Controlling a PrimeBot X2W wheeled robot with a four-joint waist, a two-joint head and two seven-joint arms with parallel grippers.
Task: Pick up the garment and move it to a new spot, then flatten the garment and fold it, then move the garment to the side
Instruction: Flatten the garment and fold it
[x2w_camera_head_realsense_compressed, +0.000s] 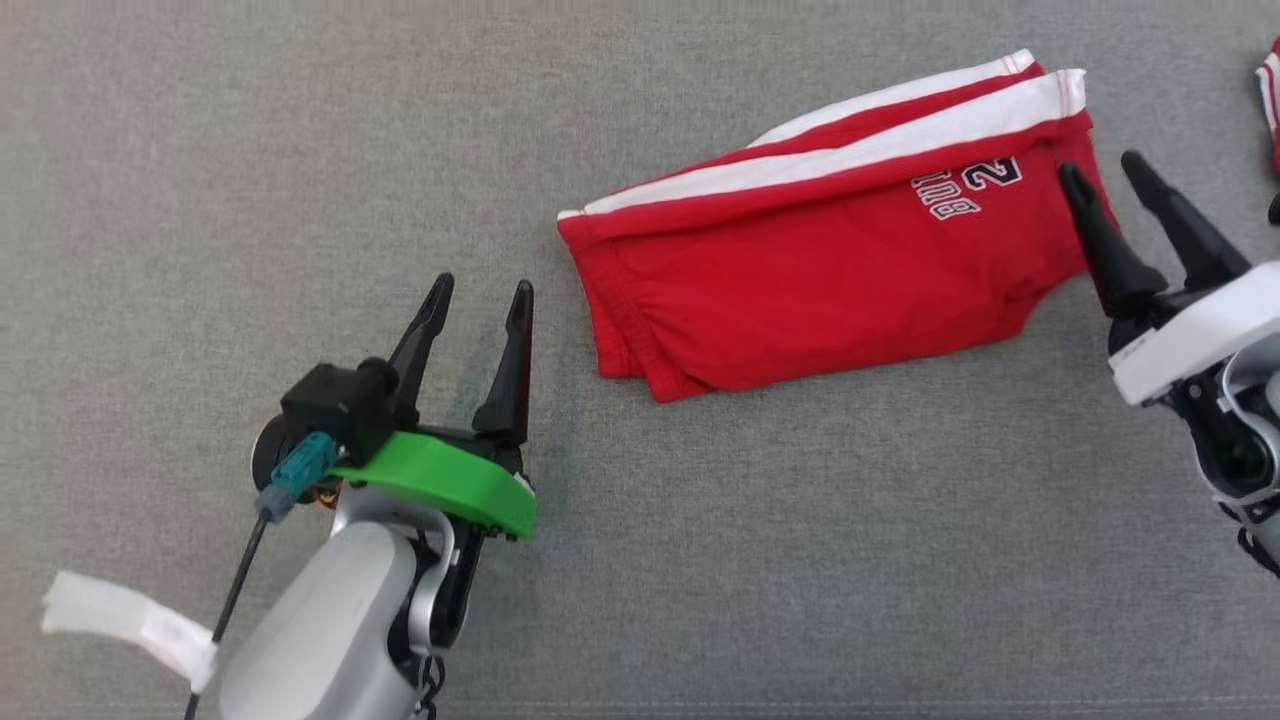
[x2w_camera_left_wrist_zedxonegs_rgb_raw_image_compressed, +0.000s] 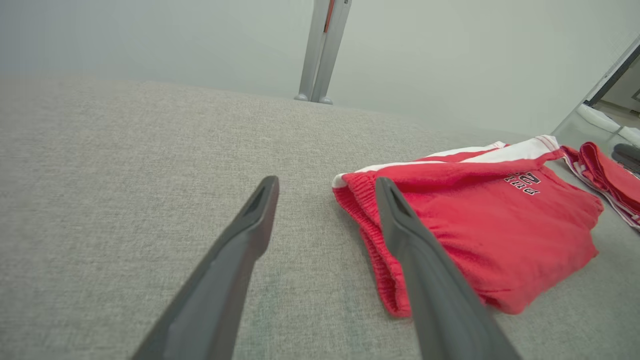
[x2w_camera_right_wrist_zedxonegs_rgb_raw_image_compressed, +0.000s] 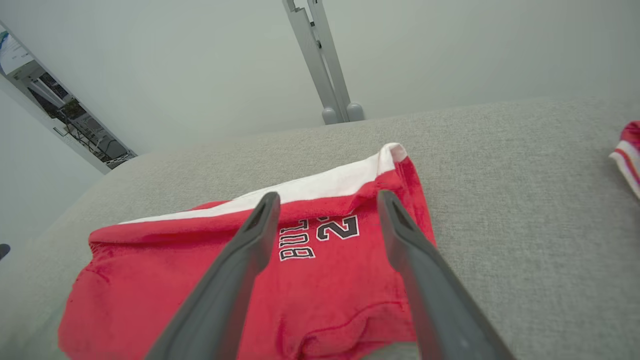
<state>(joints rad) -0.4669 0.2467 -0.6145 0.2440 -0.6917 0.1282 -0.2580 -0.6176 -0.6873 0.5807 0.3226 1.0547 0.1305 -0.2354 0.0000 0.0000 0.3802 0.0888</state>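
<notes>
Lying folded on the grey surface (x2w_camera_head_realsense_compressed: 300, 120) in the head view, the red garment (x2w_camera_head_realsense_compressed: 830, 270) sits at 2 o'clock from the left gripper (x2w_camera_head_realsense_compressed: 483, 285), apart from it. The right gripper (x2w_camera_head_realsense_compressed: 1100, 165) is at the garment's 3 o'clock edge. Both are spread wide and empty.
Left wrist view: jaws wide, nothing held, garment (x2w_camera_left_wrist_zedxonegs_rgb_raw_image_compressed: 490, 235) at 3 o'clock.
Right wrist view: jaws wide, nothing held, garment's (x2w_camera_right_wrist_zedxonegs_rgb_raw_image_compressed: 325, 280) printed end directly beyond them.
</notes>
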